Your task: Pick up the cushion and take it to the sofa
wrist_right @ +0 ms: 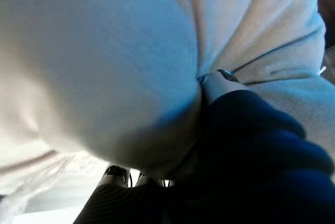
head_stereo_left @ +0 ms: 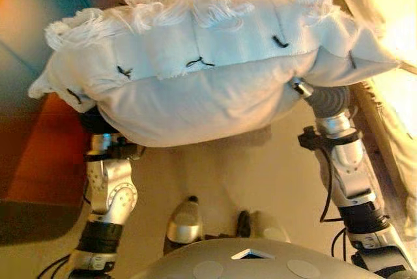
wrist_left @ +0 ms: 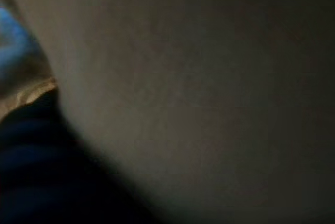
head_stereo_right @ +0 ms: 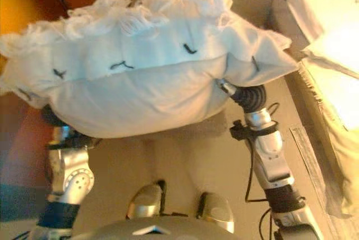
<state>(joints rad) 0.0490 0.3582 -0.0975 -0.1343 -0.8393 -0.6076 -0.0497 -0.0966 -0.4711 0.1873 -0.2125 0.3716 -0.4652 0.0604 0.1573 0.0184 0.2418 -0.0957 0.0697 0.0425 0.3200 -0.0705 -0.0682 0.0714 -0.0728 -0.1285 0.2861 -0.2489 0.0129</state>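
A white cushion [head_stereo_left: 195, 64] with a fringed top edge and small black stitches is held up off the floor, across the middle of the head views. It rests between my two arms. My left hand [wrist_left: 42, 171] is under its left end; only the dark cover shows, against the cushion [wrist_left: 199, 88]. My right hand [wrist_right: 246, 145] is under the right end, where a silver finger [wrist_right: 217, 82] digs into the cloth [wrist_right: 104, 51] and gathers folds. Its ribbed wrist cover [head_stereo_left: 326, 100] shows below the cushion.
A cream sofa [head_stereo_right: 331, 44] with pale cushions runs along the right side, close to my right arm. An orange-red panel [head_stereo_left: 39, 155] and a teal surface [head_stereo_left: 32, 12] stand at the left. Beige floor [head_stereo_left: 260, 175] lies below.
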